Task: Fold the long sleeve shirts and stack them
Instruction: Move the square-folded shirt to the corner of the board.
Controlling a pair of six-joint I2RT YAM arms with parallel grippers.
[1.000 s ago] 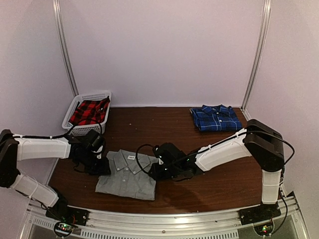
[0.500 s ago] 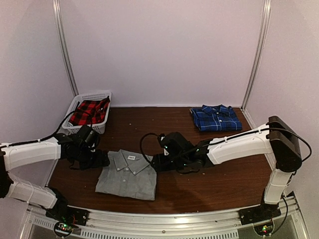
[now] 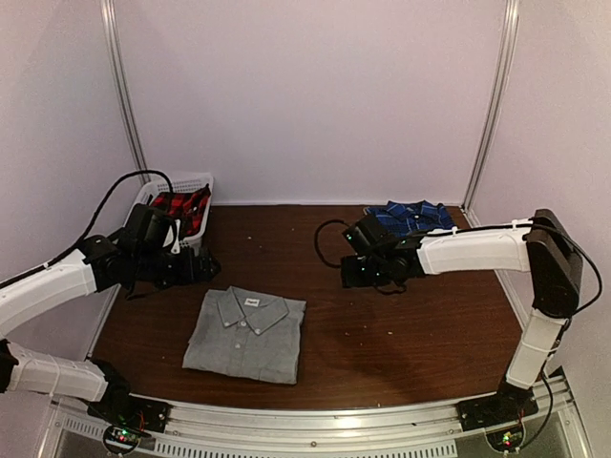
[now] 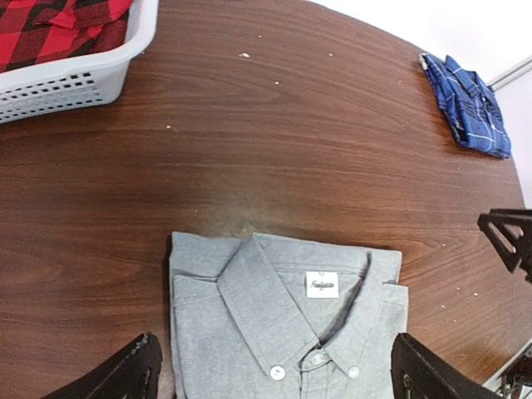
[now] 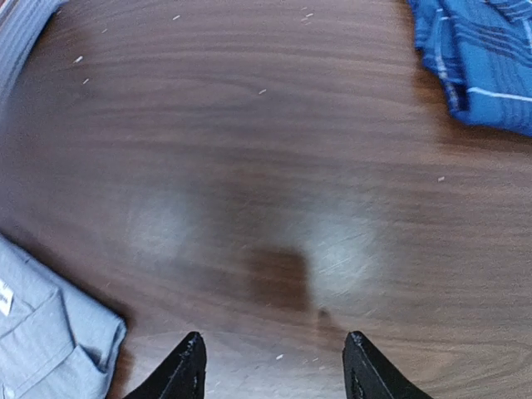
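On the near left of the brown surface point(image 3: 401, 334) lies the folded grey shirt point(image 3: 245, 334), collar up; the blue plaid shirt point(image 3: 420, 214) lies folded at the far right. Left claw point(image 4: 277, 366), spread wide, hovers above the grey collar; right claw point(image 5: 274, 366), spread, hangs between the shirts.

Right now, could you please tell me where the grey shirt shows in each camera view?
Top view: the grey shirt lies folded, lower centre.
Left wrist: bottom centre, collar showing.
Right wrist: only a corner, bottom left.
Shared landmark: the blue plaid shirt, upper right in all three.
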